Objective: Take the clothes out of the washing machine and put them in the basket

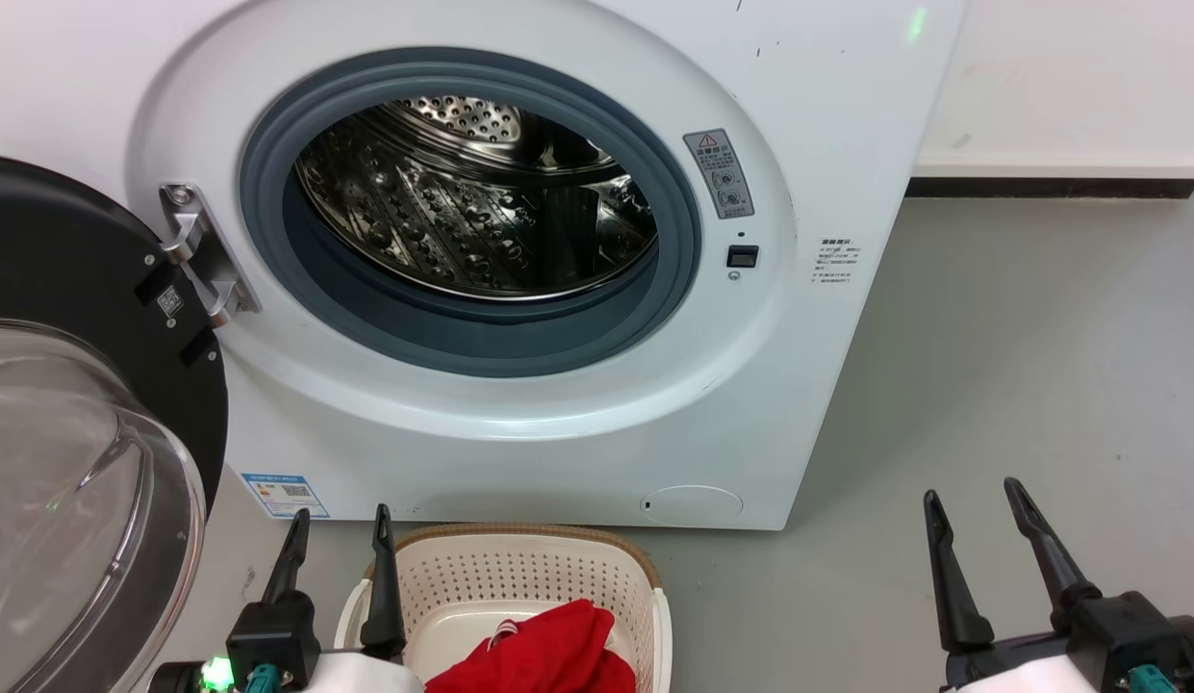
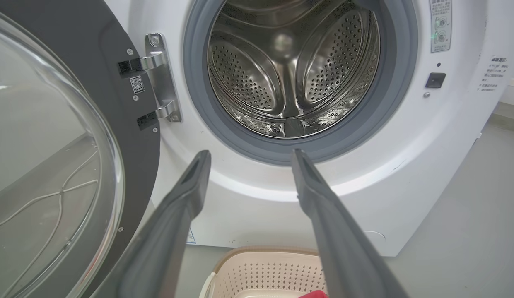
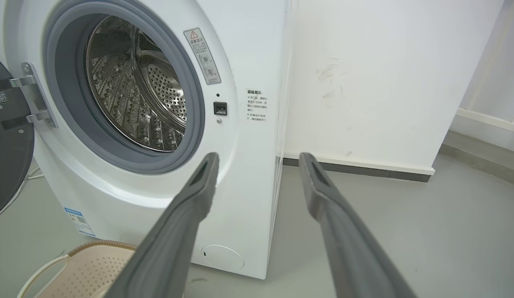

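At the bottom centre of the head view, I note the clothes (image 1: 548,653) lying as a bright red heap, with a small white part, inside the basket (image 1: 520,563). The basket stands on the grey floor (image 1: 1020,385), just in front of the washing machine (image 1: 577,452), which takes up the upper and middle frame. Its door (image 1: 87,452) hangs swung wide at the left edge. The drum (image 1: 481,212) shows shiny perforated steel within the grey rubber ring (image 1: 481,337). My left gripper (image 1: 342,515) sits at lower left, one finger crossing the basket's left rim in the picture, fingers spread and released. My right gripper (image 1: 974,493) sits at lower right above the floor, well apart from the basket, likewise spread and released.
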Robot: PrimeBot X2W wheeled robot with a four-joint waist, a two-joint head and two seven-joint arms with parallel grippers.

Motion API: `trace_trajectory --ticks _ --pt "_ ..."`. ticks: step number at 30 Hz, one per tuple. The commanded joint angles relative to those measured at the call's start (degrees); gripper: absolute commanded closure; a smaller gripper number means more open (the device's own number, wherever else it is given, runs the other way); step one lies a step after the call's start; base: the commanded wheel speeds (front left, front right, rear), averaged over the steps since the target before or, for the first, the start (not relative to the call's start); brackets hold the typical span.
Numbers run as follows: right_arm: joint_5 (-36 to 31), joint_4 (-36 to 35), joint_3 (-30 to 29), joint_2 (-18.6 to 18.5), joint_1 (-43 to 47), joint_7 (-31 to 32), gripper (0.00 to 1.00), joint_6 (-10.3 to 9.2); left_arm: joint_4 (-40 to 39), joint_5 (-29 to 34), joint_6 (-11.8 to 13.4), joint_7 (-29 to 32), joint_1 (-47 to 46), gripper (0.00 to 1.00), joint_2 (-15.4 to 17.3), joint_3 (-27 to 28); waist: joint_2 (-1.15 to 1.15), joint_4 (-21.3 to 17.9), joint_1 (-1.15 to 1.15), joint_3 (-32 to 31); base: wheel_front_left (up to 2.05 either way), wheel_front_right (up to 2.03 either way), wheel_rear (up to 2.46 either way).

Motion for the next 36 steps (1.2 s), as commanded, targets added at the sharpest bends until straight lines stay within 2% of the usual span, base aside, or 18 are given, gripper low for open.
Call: trace_trajectory --ticks 1,13,23,24,29,36 --pt "0.19 -0.24 0.07 0.04 0.91 -0.13 0.00 -0.04 -0.27 0.48 -0.31 -0.14 0.85 0.00 -0.20 0.44 -0.01 -0.09 0.01 -0.44 0.00 0.00 0.00" --pt "0.62 -0.03 0.39 0.04 1.86 -0.13 0.00 -0.04 0.32 2.02 -2.20 -0.15 2.69 0.00 -1.19 2.25 -0.01 -0.41 0.01 -2.00 0.00 0.00 0.00" --pt "0.69 0.07 0.56 0.04 2.16 -0.13 0.00 -0.04 0.80 2.37 -2.82 -0.15 2.88 0.00 -1.71 2.92 -0.01 -0.53 0.01 -2.48 0.00 0.00 0.00" --pt "0.43 0.04 0.50 0.00 1.28 0.00 1.00 0.00 0.65 2.38 -2.77 0.01 2.53 1.00 -1.71 2.83 -0.01 -0.54 0.01 -2.48 0.00 0.00 0.00" --pt "1.39 2.03 0.64 0.00 1.47 0.33 1.00 0.00 3.06 1.45 -2.87 0.70 2.86 1.00 -1.91 3.05 -0.01 -0.54 0.01 -2.50 0.00 0.00 0.00" --pt "10.94 3.00 0.65 -0.62 0.14 1.80 1.00 0.00 3.63 -7.07 -3.85 2.95 1.46 1.00 -1.93 4.03 -0.01 -0.54 0.01 -2.43 0.00 0.00 0.00"
